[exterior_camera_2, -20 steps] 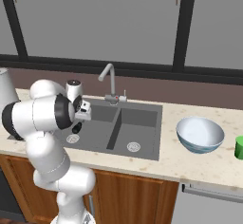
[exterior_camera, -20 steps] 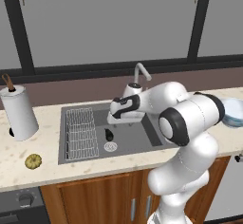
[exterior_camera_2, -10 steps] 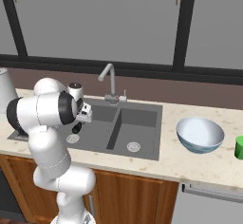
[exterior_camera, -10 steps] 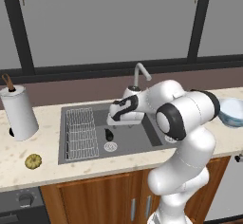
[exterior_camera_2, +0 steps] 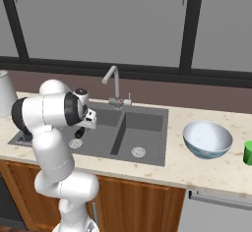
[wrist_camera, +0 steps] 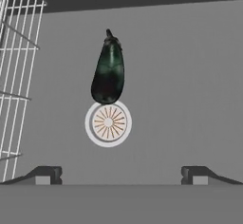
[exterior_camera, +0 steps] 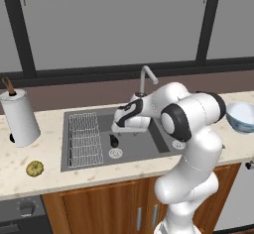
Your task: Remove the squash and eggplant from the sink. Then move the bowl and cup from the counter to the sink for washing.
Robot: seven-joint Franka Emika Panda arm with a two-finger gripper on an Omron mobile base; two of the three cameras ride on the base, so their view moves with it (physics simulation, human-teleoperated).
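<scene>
The gripper point(wrist_camera: 121, 173) is hanging with its jaws spread wide and nothing between them, and over the last second the hand has been sinking a little lower into the left basin of the sink point(wrist_camera: 190, 76) while the base and everything else has been staying put. Just ahead of the fingertips the round drain point(wrist_camera: 108, 123) is showing, and the eggplant point(wrist_camera: 108, 73) is lying just beyond it, its blunt end touching or overlapping the drain rim and its stem end pointing away from the hand. The wire rack point(wrist_camera: 14, 76) is standing to one side of it, apart. That descent is reading as the approach for the eggplant pick, with the jaws not yet around it. The squash point(exterior_camera: 34, 167) is already sitting on the beige counter point(exterior_camera: 49, 181) left of the sink, near the paper towel roll point(exterior_camera: 20, 118), so the first removal is looking done. To the right, the bowl point(exterior_camera_2: 207, 138) and the green cup point(exterior_camera_2: 248, 153) are waiting on the stone, untouched. Behind the basins the faucet point(exterior_camera_2: 114, 81) is curving up, and dark-framed windows point(exterior_camera: 109, 25) are running along the back wall.
</scene>
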